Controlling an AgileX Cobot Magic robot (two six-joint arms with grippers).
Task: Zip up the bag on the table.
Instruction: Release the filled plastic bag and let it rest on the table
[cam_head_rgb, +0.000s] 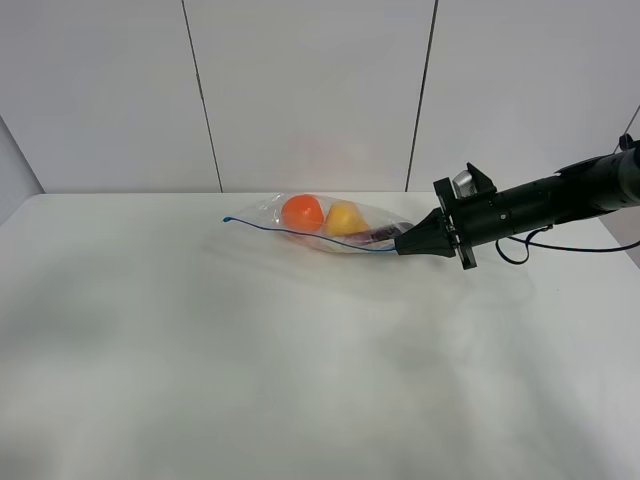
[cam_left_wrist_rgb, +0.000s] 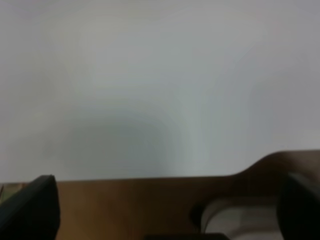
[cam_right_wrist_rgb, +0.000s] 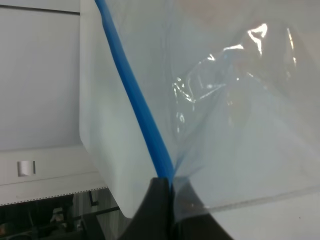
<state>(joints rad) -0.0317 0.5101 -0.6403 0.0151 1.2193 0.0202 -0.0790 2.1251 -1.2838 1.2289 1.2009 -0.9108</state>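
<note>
One white matte table carries one clear, crinkly plastic bag toward its far edge, long axis running left to right. Its blue zip strip lines the near edge. Inside show one orange ball, one yellow piece and something dark purple. The right gripper pinches the bag's right end at the strip. The left gripper is blurred; its state is unclear.

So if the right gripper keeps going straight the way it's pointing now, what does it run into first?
The right gripper is already closed on the bag at the blue zip strip. Straight on, it would travel along that strip; the yellow toy and orange toy look slightly off that line, though depth is unclear.
</note>
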